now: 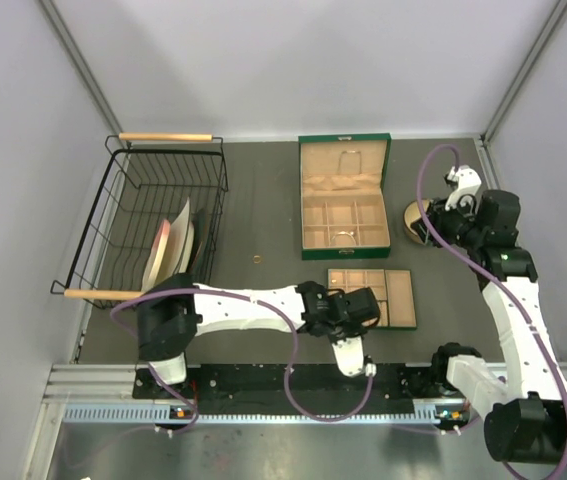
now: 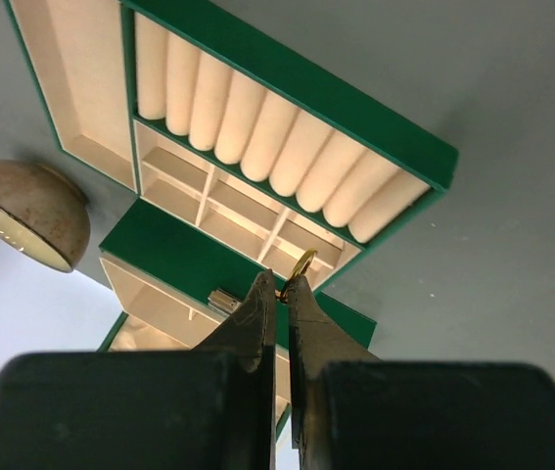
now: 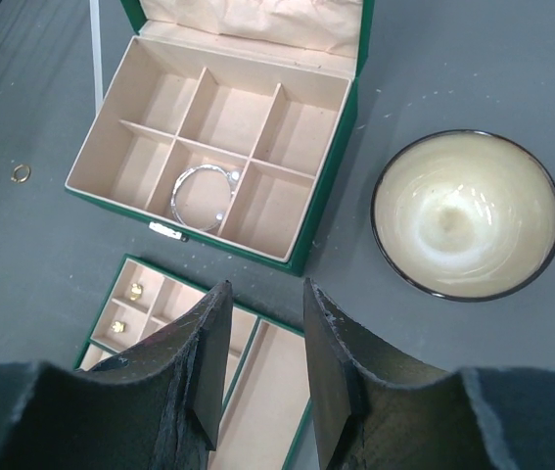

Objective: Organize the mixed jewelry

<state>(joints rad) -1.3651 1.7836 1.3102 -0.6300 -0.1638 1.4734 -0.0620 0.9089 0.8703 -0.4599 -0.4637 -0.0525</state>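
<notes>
I see a dark grey worktop (image 1: 263, 190). At its left sits a black wire basket (image 1: 166, 137). In the middle stands an open green jewellery box (image 1: 343, 165), with a tan compartment tray (image 1: 399, 300) just in front of it and a bowl (image 3: 463, 215) to its right. A loose gold ring (image 1: 258, 259) lies on the bare surface between basket and box.
</notes>
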